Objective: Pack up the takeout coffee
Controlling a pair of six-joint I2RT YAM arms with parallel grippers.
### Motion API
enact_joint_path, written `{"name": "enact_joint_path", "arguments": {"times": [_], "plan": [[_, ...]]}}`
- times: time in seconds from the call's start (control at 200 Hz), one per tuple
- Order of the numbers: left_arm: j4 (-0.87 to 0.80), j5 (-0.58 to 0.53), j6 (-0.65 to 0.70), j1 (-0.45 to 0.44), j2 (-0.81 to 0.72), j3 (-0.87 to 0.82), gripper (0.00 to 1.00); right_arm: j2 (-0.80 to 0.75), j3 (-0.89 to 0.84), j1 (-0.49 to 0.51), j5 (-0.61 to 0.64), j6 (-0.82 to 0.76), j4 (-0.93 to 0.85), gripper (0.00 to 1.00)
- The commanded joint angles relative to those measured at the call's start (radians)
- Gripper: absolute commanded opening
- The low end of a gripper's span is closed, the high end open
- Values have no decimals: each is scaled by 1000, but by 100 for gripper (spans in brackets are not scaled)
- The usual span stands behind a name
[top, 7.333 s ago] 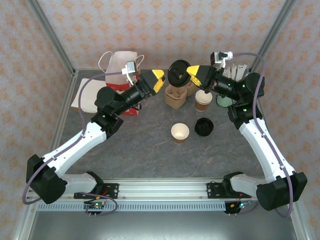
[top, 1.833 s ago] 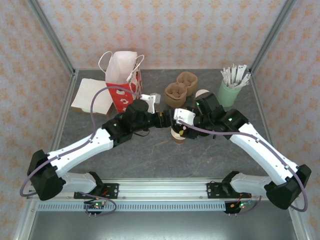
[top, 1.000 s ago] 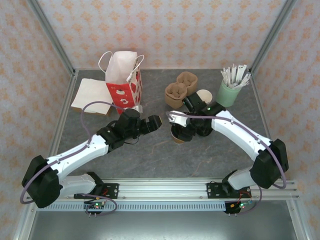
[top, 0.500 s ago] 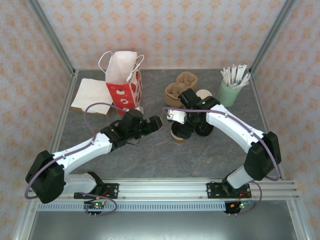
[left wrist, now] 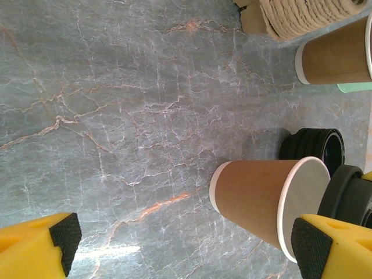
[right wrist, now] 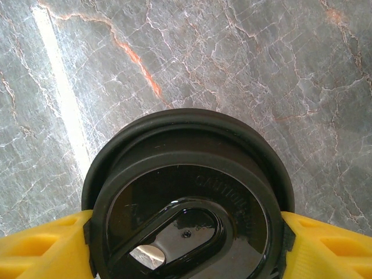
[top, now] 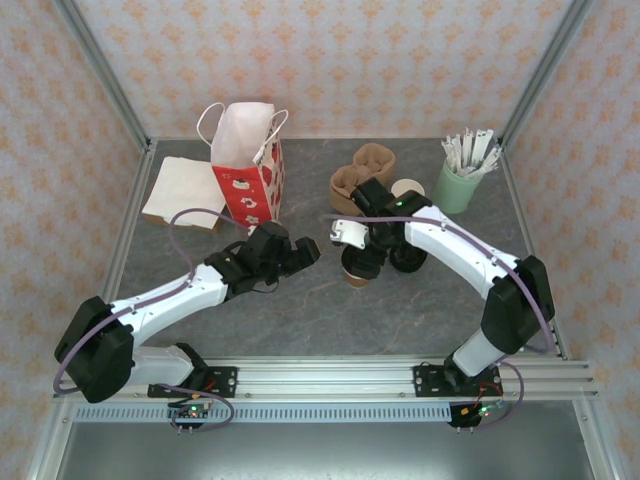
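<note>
Right gripper (right wrist: 186,232), clamping the black lid (right wrist: 186,209), now has the cup (left wrist: 256,195) directly beneath it. Left gripper (left wrist: 189,238), wide and empty, retreats. Capping apparently next.

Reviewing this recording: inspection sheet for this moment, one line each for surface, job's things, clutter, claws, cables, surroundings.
Surface: grey marbled table, no spills seen.
Job's things: small brown kraft paper cup upright, uncovered; round black plastic lid held above its rim, not seated.
Clutter: stack of black lids, second brown paper cup, brown moulded-pulp carrier, mint-green cup of white stirrers, red-and-white paper bag, white napkins.
Claws: right claw shut on the lid; left claw open, empty.
Cables: purple cable looped above the left arm.
Surroundings: pink patterned walls, metal frame posts.
</note>
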Motion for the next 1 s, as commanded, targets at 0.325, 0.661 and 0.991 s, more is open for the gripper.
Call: {"name": "enact_joint_path", "arguments": {"times": [0.325, 0.661, 0.991], "plan": [[13, 11, 10, 2, 29, 6, 96, 37, 45, 14, 35, -6, -36, 74], [9, 9, 12, 2, 27, 4, 96, 53, 48, 16, 33, -6, -45, 74], [7, 9, 11, 2, 27, 5, 96, 68, 49, 18, 48, -12, -54, 75]]}}
